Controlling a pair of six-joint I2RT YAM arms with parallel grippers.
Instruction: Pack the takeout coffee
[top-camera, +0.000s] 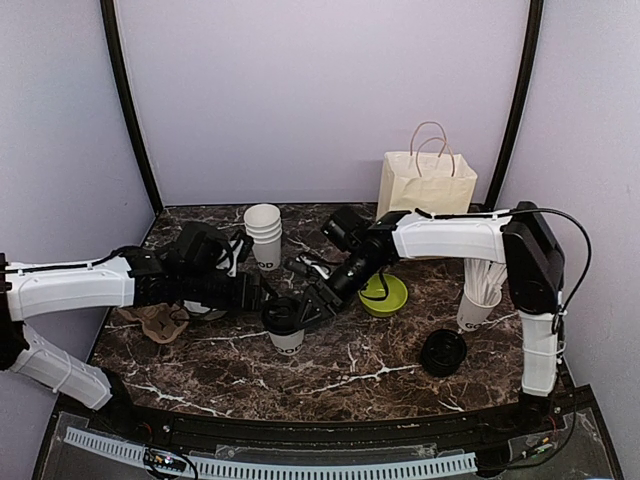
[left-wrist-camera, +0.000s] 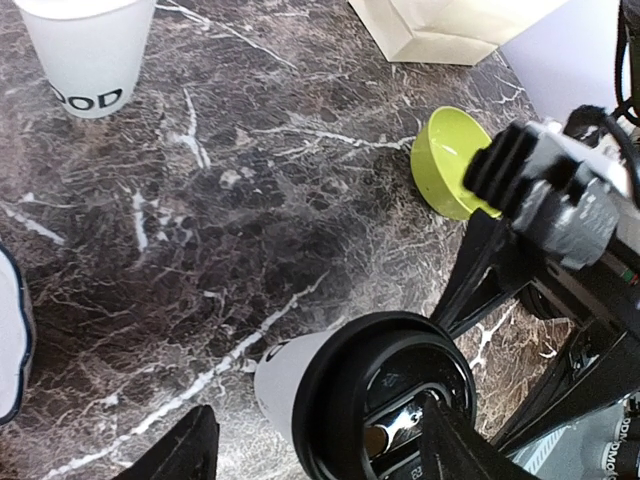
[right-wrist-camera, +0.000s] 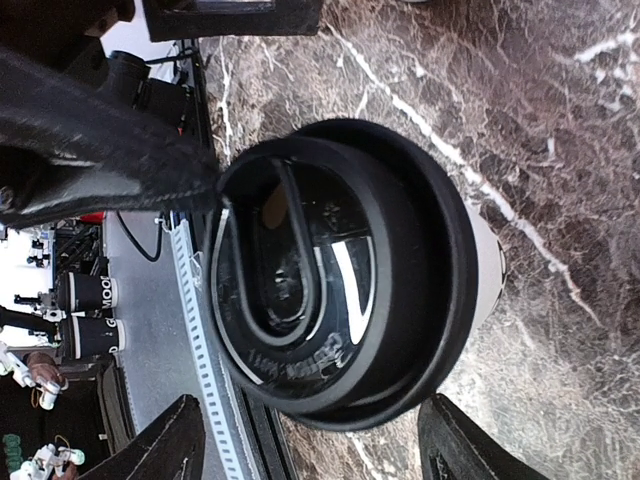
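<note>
One takeout coffee, a white paper cup with a black lid, stands on the marble table near the front middle. My left gripper is open. In the left wrist view its fingers straddle the cup, with a gap on the left side and the right finger over the lid's edge. My right gripper is open just right of the cup. In the right wrist view its fingertips sit wide apart on either side of the black lid, not touching it.
A stack of lidless white cups stands at the back left and a paper bag at the back right. A lime-green bowl, a cup of white sticks, a spare black lid and brown paper lie around.
</note>
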